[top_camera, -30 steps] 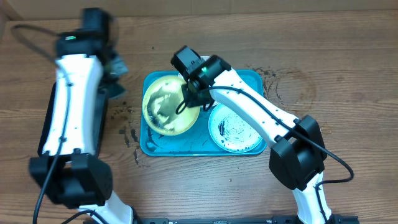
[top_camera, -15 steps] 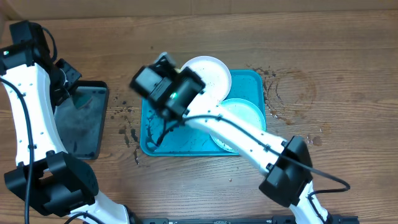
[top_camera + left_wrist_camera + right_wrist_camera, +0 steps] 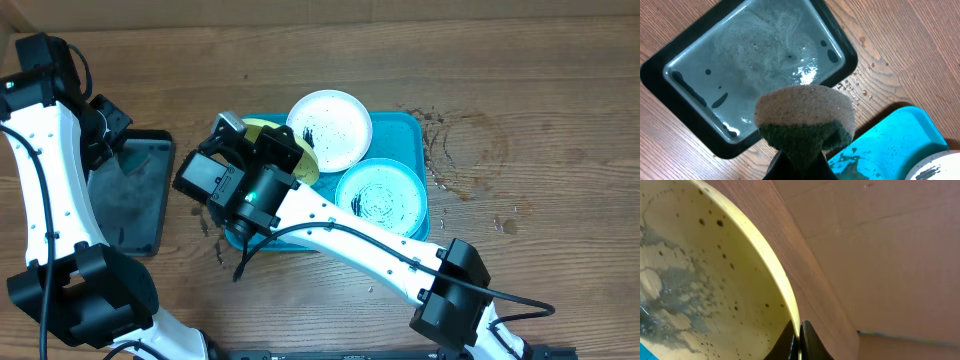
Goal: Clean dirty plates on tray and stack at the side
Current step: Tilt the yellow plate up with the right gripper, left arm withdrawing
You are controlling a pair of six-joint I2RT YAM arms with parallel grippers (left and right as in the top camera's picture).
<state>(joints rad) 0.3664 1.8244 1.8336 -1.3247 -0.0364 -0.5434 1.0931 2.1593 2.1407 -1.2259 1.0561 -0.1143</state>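
The yellow-green plate (image 3: 715, 280), speckled black and smeared with grey suds, is tilted up off the tray, with my right gripper (image 3: 800, 340) shut on its rim. Seen from overhead, that plate (image 3: 262, 125) peeks out beside the right gripper (image 3: 285, 152) at the turquoise tray's (image 3: 410, 130) left end. The white plate (image 3: 330, 130) and the teal-rimmed plate (image 3: 382, 198) lie in the tray, both specked. My left gripper (image 3: 800, 165) is shut on a sponge (image 3: 805, 120) above the far end of a black tray (image 3: 755, 65).
The black tray (image 3: 135, 195) holds soapy water and stands left of the turquoise tray (image 3: 890, 145). Water drops and dark specks lie on the wood between the trays and right of the turquoise tray. My right arm stretches across the table's front.
The yellow-green plate, held over the tray a second ago, is now lifted higher and tilted at the tray's left end. My left arm has swung left, out over the black tray.
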